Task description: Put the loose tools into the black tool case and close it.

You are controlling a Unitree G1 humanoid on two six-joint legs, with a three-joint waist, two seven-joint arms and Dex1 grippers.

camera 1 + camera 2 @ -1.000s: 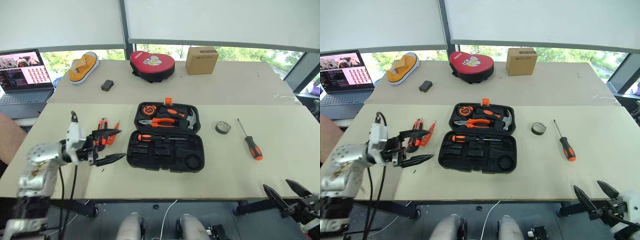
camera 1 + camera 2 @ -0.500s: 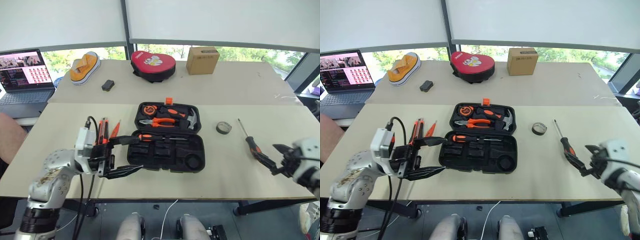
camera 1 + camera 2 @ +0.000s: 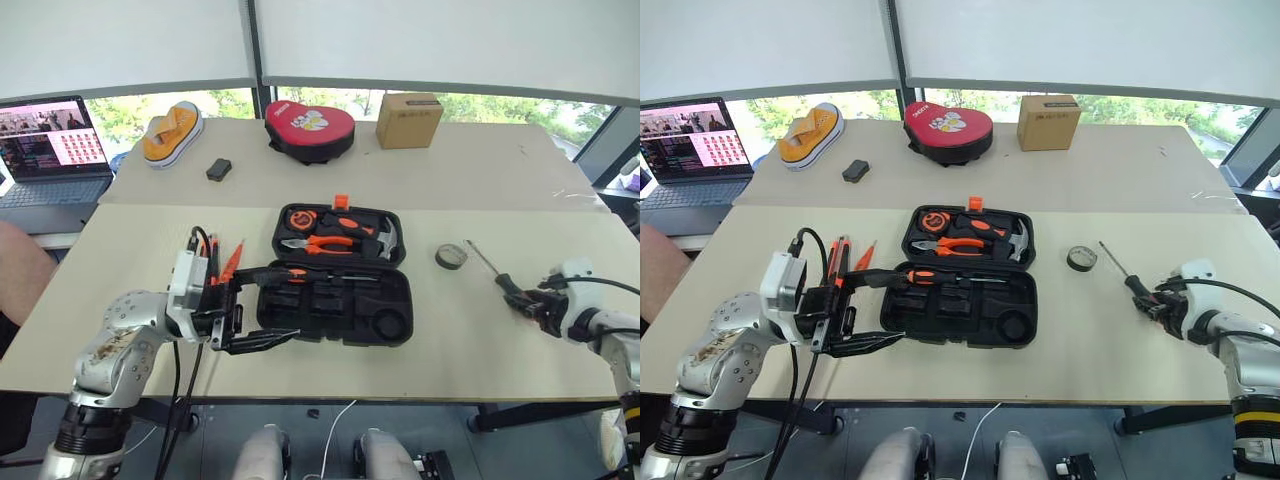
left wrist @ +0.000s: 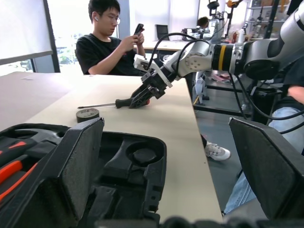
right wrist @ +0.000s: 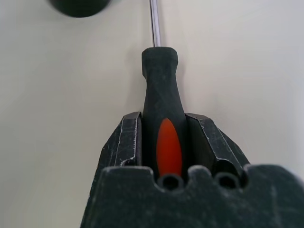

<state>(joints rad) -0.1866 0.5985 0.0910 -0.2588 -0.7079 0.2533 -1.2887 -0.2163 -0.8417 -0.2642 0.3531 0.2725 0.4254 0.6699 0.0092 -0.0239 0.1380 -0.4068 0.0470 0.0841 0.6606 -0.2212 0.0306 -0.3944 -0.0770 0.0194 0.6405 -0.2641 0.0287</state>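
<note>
Bare desk lies between the open black tool case and the right end effector; the tape roll sits nearby.

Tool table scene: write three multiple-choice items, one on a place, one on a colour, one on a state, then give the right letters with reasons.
1. Where does the tape roll lie?
A. inside the tool case
B. on the table between the tool case and the screwdriver
C. beside the laptop

2. What colour is the latch on the tool case?
A. orange
B. blue
C. white

3. How does the right gripper stand?
A. wide open above the table
B. shut on the tape roll
C. shut on the screwdriver's handle

Answers: 1 B, the roll sits on bare table right of the case, with the screwdriver further right. 2 A, the tab at the lid's far edge is orange. 3 C, the right wrist view shows both fingers pressed against the black-and-orange handle.
</note>
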